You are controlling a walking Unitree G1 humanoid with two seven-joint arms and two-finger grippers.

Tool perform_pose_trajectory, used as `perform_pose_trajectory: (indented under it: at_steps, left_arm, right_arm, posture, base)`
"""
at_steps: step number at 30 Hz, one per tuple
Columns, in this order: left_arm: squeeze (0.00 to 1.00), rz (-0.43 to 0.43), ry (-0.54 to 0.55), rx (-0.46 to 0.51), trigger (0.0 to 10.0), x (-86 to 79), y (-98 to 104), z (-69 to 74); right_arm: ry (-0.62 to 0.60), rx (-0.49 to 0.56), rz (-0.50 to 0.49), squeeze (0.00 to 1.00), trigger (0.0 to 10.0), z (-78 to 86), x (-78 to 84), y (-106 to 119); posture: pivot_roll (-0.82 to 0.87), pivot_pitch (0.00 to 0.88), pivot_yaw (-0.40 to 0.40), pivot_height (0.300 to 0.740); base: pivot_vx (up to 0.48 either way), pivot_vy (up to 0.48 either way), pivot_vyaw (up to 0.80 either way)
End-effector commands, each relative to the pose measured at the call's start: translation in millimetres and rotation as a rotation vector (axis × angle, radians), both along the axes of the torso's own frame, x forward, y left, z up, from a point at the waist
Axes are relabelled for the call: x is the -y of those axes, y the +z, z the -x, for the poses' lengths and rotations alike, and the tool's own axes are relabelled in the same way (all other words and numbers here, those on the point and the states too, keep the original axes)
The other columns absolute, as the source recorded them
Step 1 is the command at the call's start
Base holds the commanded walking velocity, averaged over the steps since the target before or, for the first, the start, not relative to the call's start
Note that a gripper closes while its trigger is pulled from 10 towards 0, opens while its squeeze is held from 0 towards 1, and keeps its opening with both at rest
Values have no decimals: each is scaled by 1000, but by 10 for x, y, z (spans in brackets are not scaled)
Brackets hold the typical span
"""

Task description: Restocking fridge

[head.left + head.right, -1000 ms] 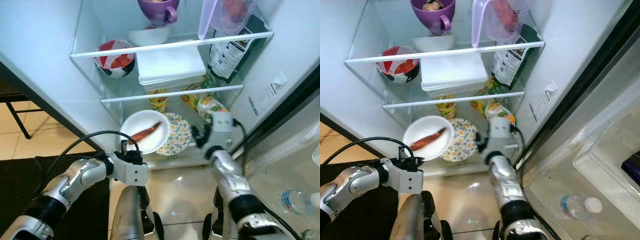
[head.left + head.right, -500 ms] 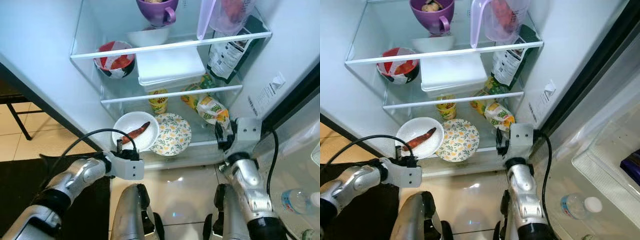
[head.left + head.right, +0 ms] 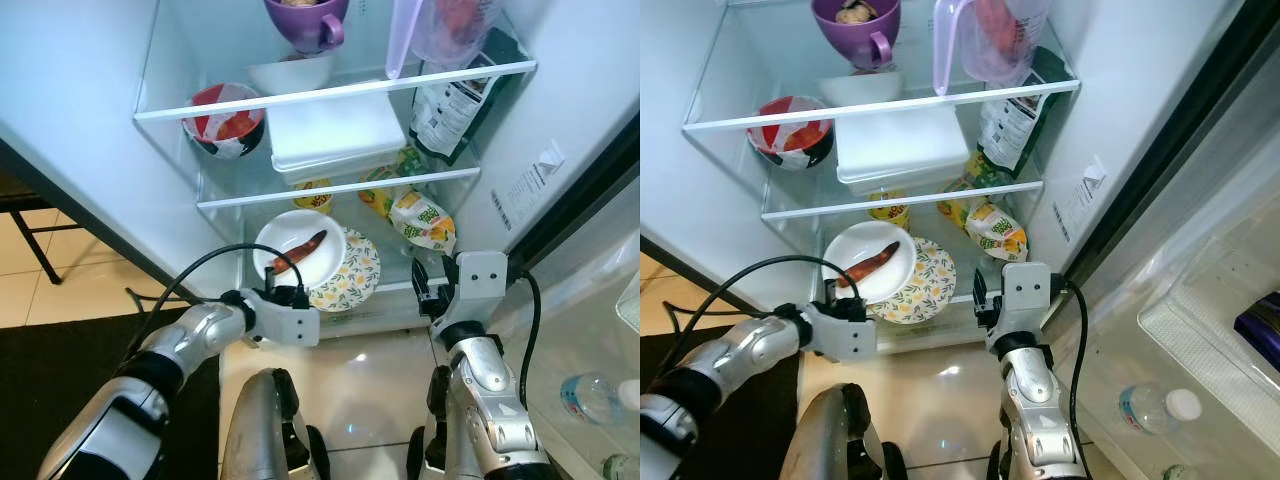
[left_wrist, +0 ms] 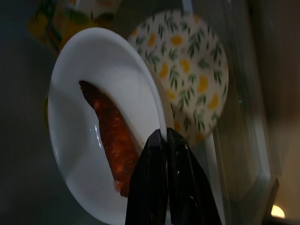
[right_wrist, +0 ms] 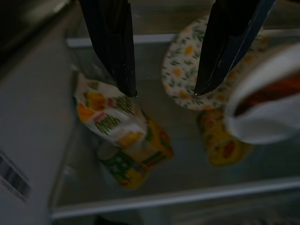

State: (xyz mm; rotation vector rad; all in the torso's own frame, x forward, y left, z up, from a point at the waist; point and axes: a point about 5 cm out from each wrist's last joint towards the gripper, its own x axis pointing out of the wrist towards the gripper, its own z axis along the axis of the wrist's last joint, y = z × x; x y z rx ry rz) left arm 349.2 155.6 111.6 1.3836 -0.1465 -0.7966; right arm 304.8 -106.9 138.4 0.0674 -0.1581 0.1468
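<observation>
White ceramic is gripped at the lower left of the open fridge [image 3: 90, 130]: the rim of a white plate [image 3: 300, 250] is pinched between the closed black fingers of the left gripper [image 4: 161, 138]. On that plate a reddish-brown piece of food [image 4: 110, 136] is carried. The plate is held over the lowest glass shelf [image 3: 400, 262], overlapping the left edge of a floral plate [image 3: 355, 275] that lies flat there. Whether the two plates touch cannot be told.

Further left and higher, a red and white bowl [image 3: 225, 120] is seen on the middle shelf, with a white lidded container [image 3: 335, 132] beside it to the right. Above these, on the top shelf, a white bowl [image 3: 290, 72] and a purple mug [image 3: 305, 18] are placed. Behind the white plate, at the far side of the lowest shelf, a yellow cup [image 3: 315, 192] is stood.

To the right of the floral plate, a yellow and green snack bag [image 3: 422, 220] is laid on the lowest shelf. A dark pouch with a white label [image 3: 455, 100] is leaned at the right end of the middle shelf, and a clear pitcher with a lilac handle [image 3: 440, 25] is set above it.

The right gripper [image 5: 164, 91] is held just in front of the lowest shelf's near right edge, its two fingers spread wide apart with nothing between them. At the far right, a water bottle [image 3: 590, 398] is stored in the door.
</observation>
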Motion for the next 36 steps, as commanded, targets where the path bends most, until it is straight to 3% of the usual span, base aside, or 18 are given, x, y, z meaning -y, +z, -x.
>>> perform_pose_trajectory:
  at_steps: [1, 5, 6, 7, 10, 12, 15, 16, 19, 20, 25, 28, 30, 31, 34, 36]
  left_arm:
    - [0, -26, -36, -36, 10000, 61, -130, 56]
    - [0, -60, -19, -23, 10000, 57, -117, 3]
    - [161, -60, -2, -25, 10000, 56, -100, -26]
    - [231, -64, 11, -19, 10000, 61, -85, -55]
    - [231, -65, 18, -15, 10000, 65, -76, -70]
    - [1000, -106, 54, 39, 10000, 32, -26, -137]
    - [1000, -152, 120, 120, 10000, -57, 61, -223]
    - [886, -168, 161, 138, 10000, -123, 82, -251]
    - [886, -176, 170, 139, 10000, -145, 76, -251]
    - [0, -197, 175, 158, 10000, -167, 69, -252]
    - [0, -201, 183, 176, 10000, -190, 54, -245]
    - [0, -133, 163, 160, 10000, -144, 30, -210]
    - [0, -133, 163, 160, 10000, -144, 30, -210]
    - [0, -62, 151, 139, 10000, -97, 42, -196]
    - [0, -62, 151, 139, 10000, -97, 42, -196]
    - [0, 312, 166, -10, 10000, 85, 99, -125]
  right_arm:
    - [22, -18, -9, 0, 10000, 48, -41, -18]
    - [18, -7, -18, 0, 10000, 60, -36, 32]
    - [14, -6, -24, 0, 10000, 68, -29, 44]
    - [12, -8, -26, 0, 10000, 82, -25, 49]
    - [12, -10, -28, 0, 10000, 92, -24, 51]
    - [12, -15, -31, 0, 10000, 110, -19, 53]
    - [10, -20, -34, 0, 10000, 122, -8, 56]
    - [9, -24, -36, 0, 10000, 127, -5, 62]
    - [9, -24, -38, 0, 10000, 127, -5, 64]
    - [9, -27, -38, 0, 10000, 129, -9, 65]
    - [9, -31, -40, 0, 10000, 125, -12, 66]
    - [13, -37, -39, 0, 10000, 105, -12, 62]
    - [13, -37, -39, 0, 10000, 105, -12, 62]
    - [14, -36, -36, 0, 10000, 100, -9, 64]
    - [14, -36, -36, 0, 10000, 100, -9, 64]
    - [37, -36, -16, 0, 10000, 87, -22, 53]
  posture:
    - [-49, 390, 81, 580]
    - [-56, 401, 90, 580]
    - [-60, 404, 91, 580]
    - [-63, 407, 91, 580]
    - [-64, 408, 91, 580]
    - [-64, 411, 91, 580]
    - [-63, 411, 92, 580]
    - [-59, 411, 93, 580]
    - [-59, 411, 93, 580]
    - [-58, 410, 94, 580]
    - [-52, 405, 92, 580]
    - [-47, 396, 90, 580]
    - [-47, 396, 90, 580]
    - [-45, 392, 90, 580]
    - [-45, 392, 90, 580]
    - [-33, 373, 95, 580]
  base:
    - [0, 0, 0]
    - [0, 0, 0]
    - [0, 0, 0]
    - [0, 0, 0]
    - [0, 0, 0]
    - [0, 0, 0]
    - [0, 0, 0]
    - [0, 0, 0]
    - [0, 0, 0]
    - [0, 0, 0]
    - [0, 0, 0]
    - [0, 0, 0]
    - [0, 0, 0]
    - [0, 0, 0]
    - [0, 0, 0]
    - [0, 0, 0]
